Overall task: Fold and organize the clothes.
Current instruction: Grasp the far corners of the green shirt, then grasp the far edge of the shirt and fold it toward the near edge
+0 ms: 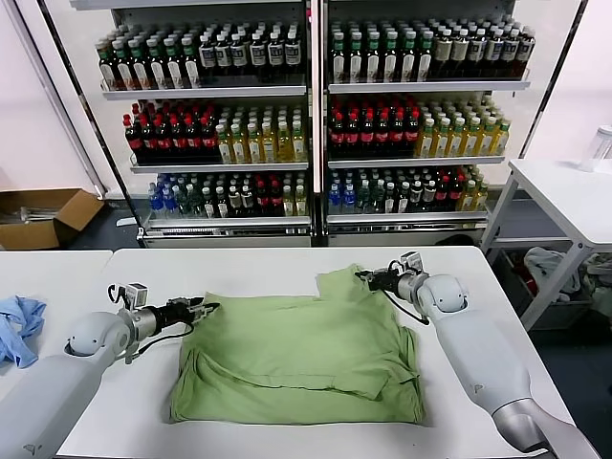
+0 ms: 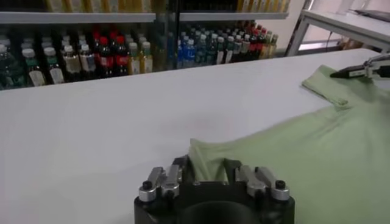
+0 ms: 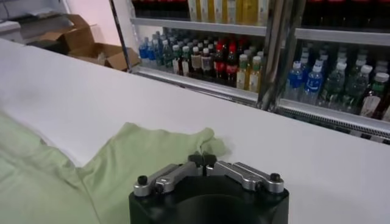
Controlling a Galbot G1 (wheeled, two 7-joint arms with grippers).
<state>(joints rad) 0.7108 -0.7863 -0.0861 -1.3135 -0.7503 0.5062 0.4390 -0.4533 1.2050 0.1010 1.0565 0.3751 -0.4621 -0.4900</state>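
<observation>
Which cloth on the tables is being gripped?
The green shirt, spread on the middle table: the left gripper is closing on its left corner and the right gripper pinches a sleeve. The blue cloth lies untouched, off to the left.

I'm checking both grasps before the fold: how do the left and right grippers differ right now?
The left gripper is closing on the light green soft-fabric shirt at its left corner, jaws partly apart around a fold; the right gripper is fully shut on the far right sleeve. The left sits nearer the robot, the right farther back. Both are at the fabric, low over the white table.
</observation>
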